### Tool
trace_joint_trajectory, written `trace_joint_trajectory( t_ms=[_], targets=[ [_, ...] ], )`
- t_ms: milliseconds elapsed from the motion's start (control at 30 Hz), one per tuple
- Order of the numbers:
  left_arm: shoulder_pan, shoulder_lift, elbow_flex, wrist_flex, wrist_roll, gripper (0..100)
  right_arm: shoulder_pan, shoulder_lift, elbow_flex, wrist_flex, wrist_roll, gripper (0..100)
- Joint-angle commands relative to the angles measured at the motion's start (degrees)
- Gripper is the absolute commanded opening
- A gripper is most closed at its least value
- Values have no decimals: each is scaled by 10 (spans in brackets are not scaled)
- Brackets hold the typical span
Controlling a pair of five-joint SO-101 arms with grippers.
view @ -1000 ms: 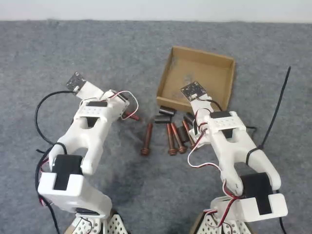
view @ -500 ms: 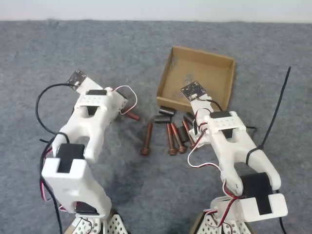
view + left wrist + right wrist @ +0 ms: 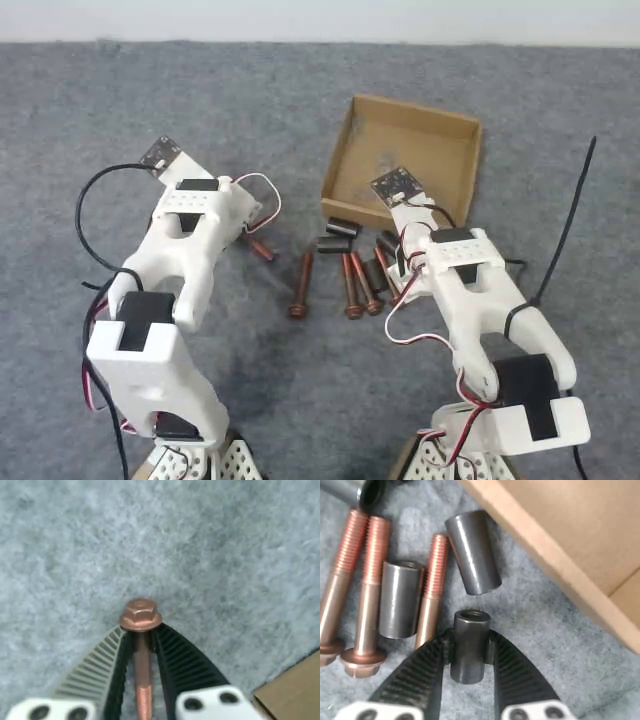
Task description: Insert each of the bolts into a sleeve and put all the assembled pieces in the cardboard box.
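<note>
My left gripper [image 3: 140, 632] is shut on the shank of a copper bolt [image 3: 140, 615], whose hex head sticks out past the fingertips above grey carpet. From above, this gripper [image 3: 250, 232] is left of the pile, with the bolt [image 3: 260, 248] slanting out of it. My right gripper [image 3: 469, 647] is shut on a dark sleeve [image 3: 469, 645] beside the pile, just in front of the cardboard box [image 3: 560, 540]. In the high view this gripper [image 3: 395, 255] is at the pile's right end, near the box [image 3: 345, 150].
Loose copper bolts [image 3: 300, 285] [image 3: 352, 285] and dark sleeves [image 3: 340, 228] [image 3: 332, 244] lie on the carpet between the arms. Close to my right gripper lie more bolts [image 3: 367, 595] [image 3: 431, 590] and sleeves [image 3: 400, 600] [image 3: 472, 552]. A box corner [image 3: 295, 690] shows near my left gripper.
The left arm has shifted and turned, so the held bolt now slants down to the right instead of pointing right. The right arm has not moved.
</note>
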Motion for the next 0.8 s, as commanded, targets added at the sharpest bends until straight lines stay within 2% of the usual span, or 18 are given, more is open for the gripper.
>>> trace_joint_trajectory(
  t_ms=[0, 367, 567, 767],
  targets=[
    [-7, -33, -3, 5, -47, 9, 7, -4, -27, 2, 10, 6],
    [-7, -104, 59, 7, -292, 11, 34, -7, -30, 22, 2, 6],
    [-2, -149, 97, 4, -460, 11, 83, -53, -26, 48, -52, 6],
    [-2, -149, 96, 4, -477, 11, 124, -143, 33, 41, -94, 6]
  ],
)
